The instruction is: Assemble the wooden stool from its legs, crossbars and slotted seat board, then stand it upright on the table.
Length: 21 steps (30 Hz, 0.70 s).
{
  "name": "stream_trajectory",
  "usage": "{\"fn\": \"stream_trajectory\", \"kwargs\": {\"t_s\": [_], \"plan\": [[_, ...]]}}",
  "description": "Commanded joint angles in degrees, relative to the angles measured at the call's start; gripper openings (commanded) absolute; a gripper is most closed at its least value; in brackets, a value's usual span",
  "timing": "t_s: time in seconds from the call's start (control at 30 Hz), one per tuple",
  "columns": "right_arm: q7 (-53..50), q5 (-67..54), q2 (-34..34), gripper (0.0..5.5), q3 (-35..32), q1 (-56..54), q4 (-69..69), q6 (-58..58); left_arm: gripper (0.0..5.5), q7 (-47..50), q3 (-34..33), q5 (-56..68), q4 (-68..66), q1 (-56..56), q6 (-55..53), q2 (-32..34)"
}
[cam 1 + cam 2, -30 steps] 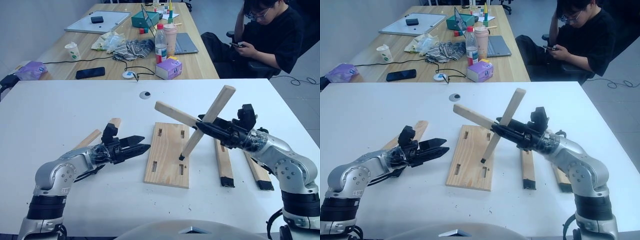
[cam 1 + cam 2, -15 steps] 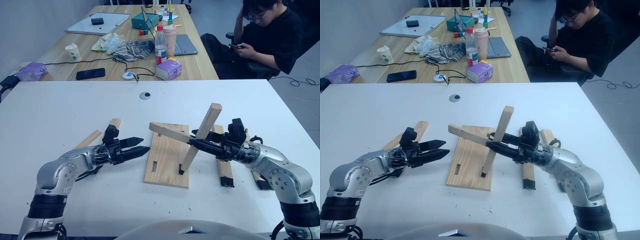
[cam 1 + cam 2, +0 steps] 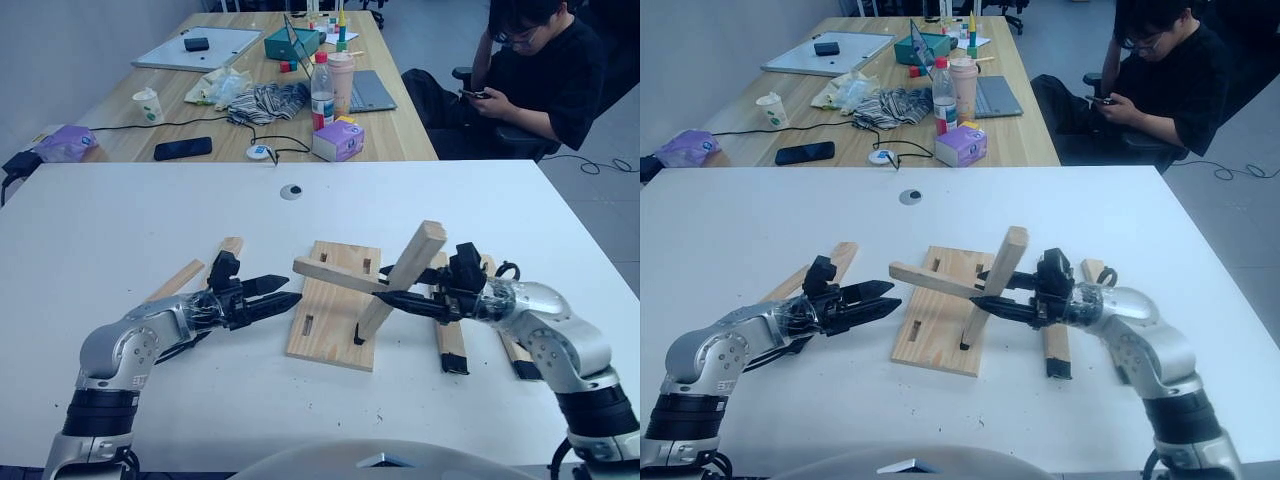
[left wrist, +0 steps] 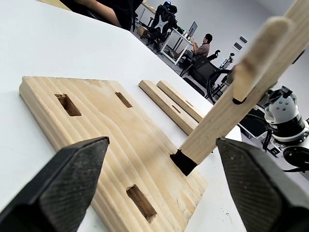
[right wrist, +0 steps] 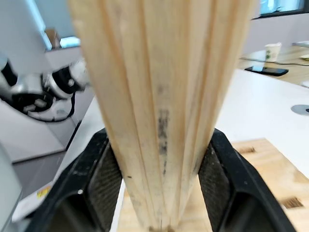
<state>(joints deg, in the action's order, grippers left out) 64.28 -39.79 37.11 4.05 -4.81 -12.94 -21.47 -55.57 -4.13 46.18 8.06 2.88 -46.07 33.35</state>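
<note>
The slotted seat board (image 3: 325, 320) lies flat at the table's middle. My right gripper (image 3: 398, 298) is shut on a wooden leg (image 3: 408, 270) with a crossbar (image 3: 335, 274) joined across it. The leg leans, and its black-capped lower end (image 3: 361, 336) touches the board beside a slot. In the right wrist view the fingers (image 5: 96, 181) clamp both sides of the leg (image 5: 159, 96). My left gripper (image 3: 284, 297) hovers open just left of the board, pointing at it; in its wrist view the gripper (image 4: 161, 142) frames the board (image 4: 91, 125).
Two loose legs (image 3: 448, 340) (image 3: 516, 352) lie right of the board, under my right arm. Two more wooden pieces (image 3: 180, 275) (image 3: 229, 247) lie behind my left arm. A small black disc (image 3: 291, 190) sits near the table's far edge. A cluttered wooden desk (image 3: 400, 125) stands behind.
My right gripper has come down and leftward with the leg and crossbar, so the leg leans lower over the board. The left arm has barely moved.
</note>
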Motion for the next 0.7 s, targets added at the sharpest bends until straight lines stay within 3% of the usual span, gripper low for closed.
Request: {"fn": "stream_trajectory", "kwargs": {"t_s": [0.03,0.2,0.43,0.7], "plan": [[0.3,9.9,4.2,2.06,3.1,2.6,4.3,2.2,4.09,0.3,0.2,-0.9,0.4,-0.1,0.4,0.0],[-3.1,17.9,5.6,2.06,8.6,6.5,1.3,6.8,4.09,0.5,0.2,-1.1,0.8,-0.9,0.7,-0.2],[-11.3,23.8,8.0,2.05,13.8,11.3,-5.8,1.3,4.09,1.3,0.0,-1.5,1.0,-2.4,0.8,-0.3],[-15.2,22.5,8.3,2.05,15.0,13.9,-6.0,-0.5,4.09,-1.8,0.8,-8.4,-6.9,-5.4,5.8,3.8]]}}
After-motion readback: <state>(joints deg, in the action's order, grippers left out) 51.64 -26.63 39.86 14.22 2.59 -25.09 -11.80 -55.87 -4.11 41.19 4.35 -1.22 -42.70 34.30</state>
